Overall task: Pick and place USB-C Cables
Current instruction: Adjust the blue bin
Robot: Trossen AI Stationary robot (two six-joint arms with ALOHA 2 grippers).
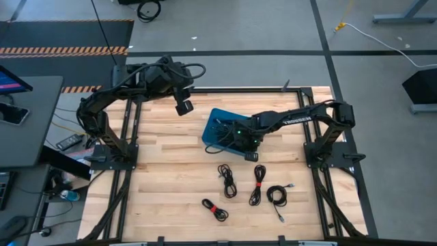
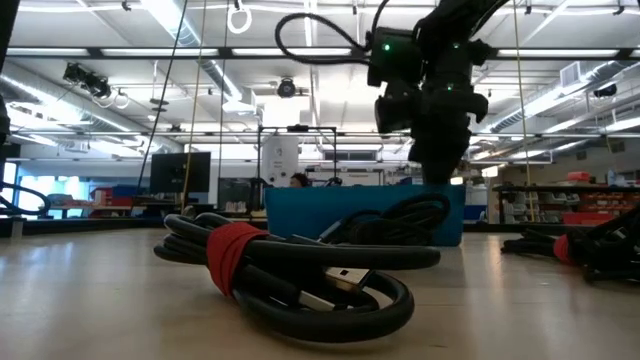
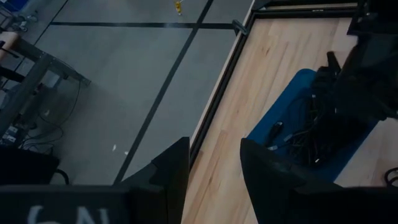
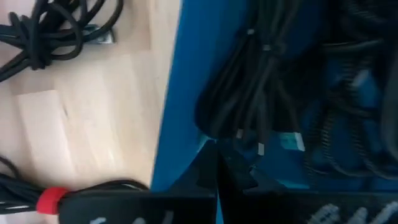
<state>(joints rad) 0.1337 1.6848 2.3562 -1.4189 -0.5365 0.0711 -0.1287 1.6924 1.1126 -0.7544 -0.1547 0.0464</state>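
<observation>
Several USB-C cables, thin black coiled bundles, some with a red tie, lie on the wooden table: [image 1: 227,181], [image 1: 257,184], [image 1: 276,195], [image 1: 215,210]. The nearest one [image 2: 290,275] fills the low view. More cables lie in the blue tray [image 1: 213,119]. My right gripper [image 1: 244,141] is over the tray's near right side, pointing steeply down, shut. My left gripper [image 1: 183,107] hangs open, raised beyond the tray's far left corner, with nothing between its fingers [image 3: 214,149]. My right gripper comes from above with its two fingers shut. The fingers themselves hide the exact spot between them; whether they pinch a cable there I cannot tell. A loose cable's loops [image 2: 400,215] lie on the table in front of the tray's near wall [image 2: 300,215].
The tray [image 4: 199,50] sits at the table's far middle, with tangled cables inside [image 3: 305,134]. Black frame rails edge the table [image 1: 133,164]. Bare wood lies left of the loose cables [image 1: 171,178]. A desk with devices stands off the table's left side [image 1: 20,123].
</observation>
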